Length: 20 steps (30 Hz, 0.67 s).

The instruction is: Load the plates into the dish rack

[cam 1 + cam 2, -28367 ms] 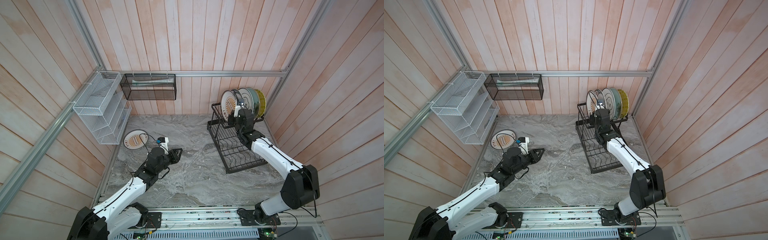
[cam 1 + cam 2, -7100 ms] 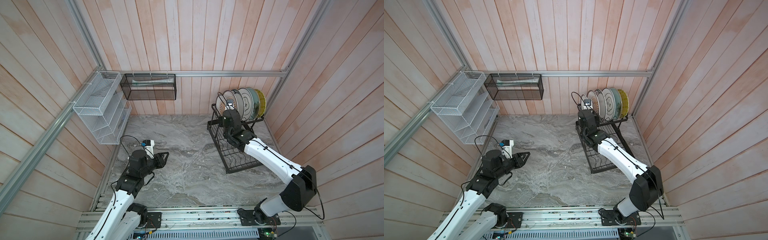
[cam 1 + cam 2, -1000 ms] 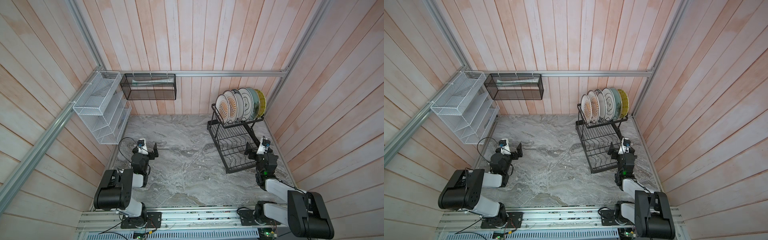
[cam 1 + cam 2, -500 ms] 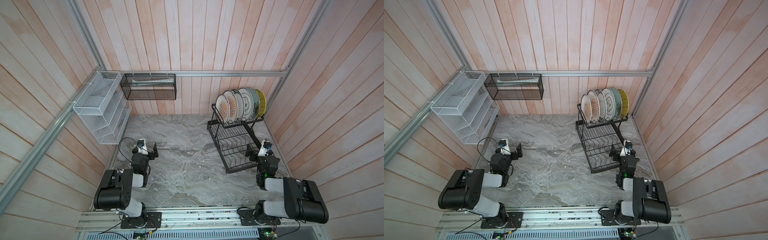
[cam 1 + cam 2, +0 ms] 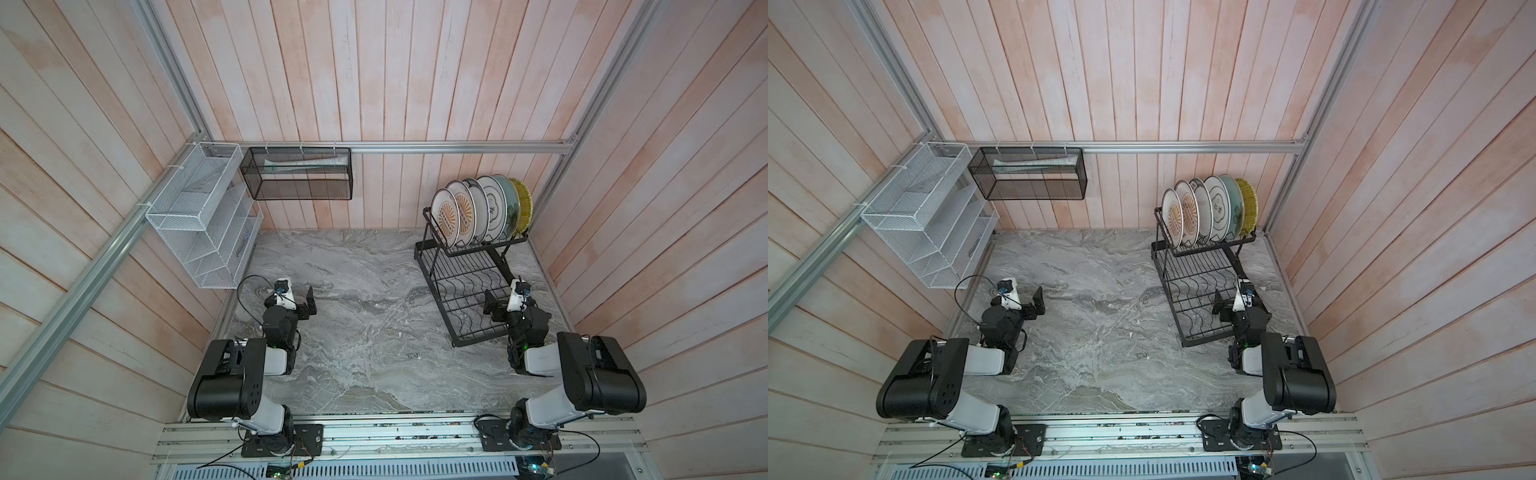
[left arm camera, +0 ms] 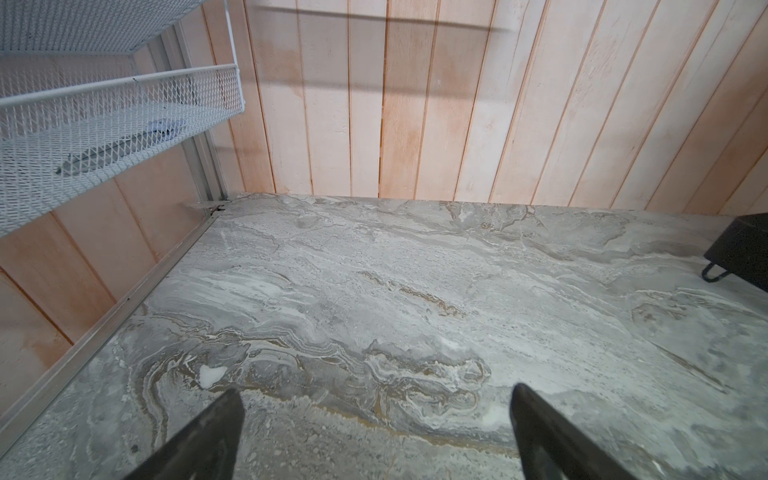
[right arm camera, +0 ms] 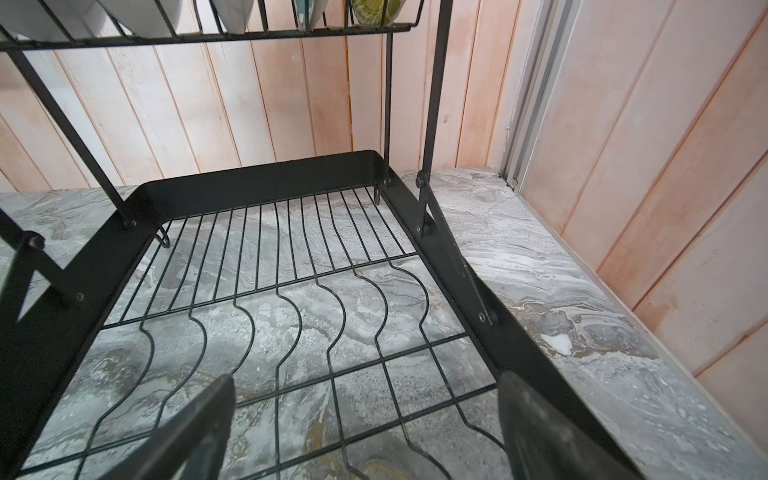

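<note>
On upper tier of rack (image 5: pixel 434 299): counted six plates (image 5: pixel 478 212) on edge in the slots, none left on desk (image 5: pixel 365 332). Checked lower tray (image 7: pixel 266 176): bare. Found left claw (image 6: pixel 376 397) wide open over bare desk, gripping nothing. Found right claw (image 7: pixel 368 380) likewise open and empty, hanging over the tray's near end. Against half a minute ago, logged right arm (image 5: pixel 540 361) as tucked further back toward its base. Against half a minute ago, logged the last sunburst plate as moved from desk to rack. Judged loading complete; nothing left to fetch.
</note>
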Tool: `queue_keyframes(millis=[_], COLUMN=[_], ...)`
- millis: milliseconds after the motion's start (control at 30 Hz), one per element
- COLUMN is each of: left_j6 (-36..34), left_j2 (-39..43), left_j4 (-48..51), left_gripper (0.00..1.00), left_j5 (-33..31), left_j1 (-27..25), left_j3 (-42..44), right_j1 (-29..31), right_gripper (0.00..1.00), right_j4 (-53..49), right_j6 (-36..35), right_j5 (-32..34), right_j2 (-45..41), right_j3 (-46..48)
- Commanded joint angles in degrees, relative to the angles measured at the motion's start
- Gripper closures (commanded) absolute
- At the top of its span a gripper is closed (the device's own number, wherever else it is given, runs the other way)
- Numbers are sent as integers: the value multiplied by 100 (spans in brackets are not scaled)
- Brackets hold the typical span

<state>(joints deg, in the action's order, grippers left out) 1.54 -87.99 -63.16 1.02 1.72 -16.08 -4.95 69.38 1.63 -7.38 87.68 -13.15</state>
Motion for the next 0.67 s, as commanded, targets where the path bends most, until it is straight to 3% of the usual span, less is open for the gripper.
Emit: queue_keyframes(millis=[0, 633], left_j6=[13, 13], left_j2=[-18, -18], left_j4=[14, 46], left_gripper=[0, 0], left_j5=[-75, -66], left_j1=[-5, -8], left_j3=[-54, -71], right_j1=[30, 24], right_gripper=[2, 2], right_j4=[-21, -21], right_j6=[-60, -61], right_j5=[52, 57], right_j2=[-51, -49], right_j3=[-83, -80])
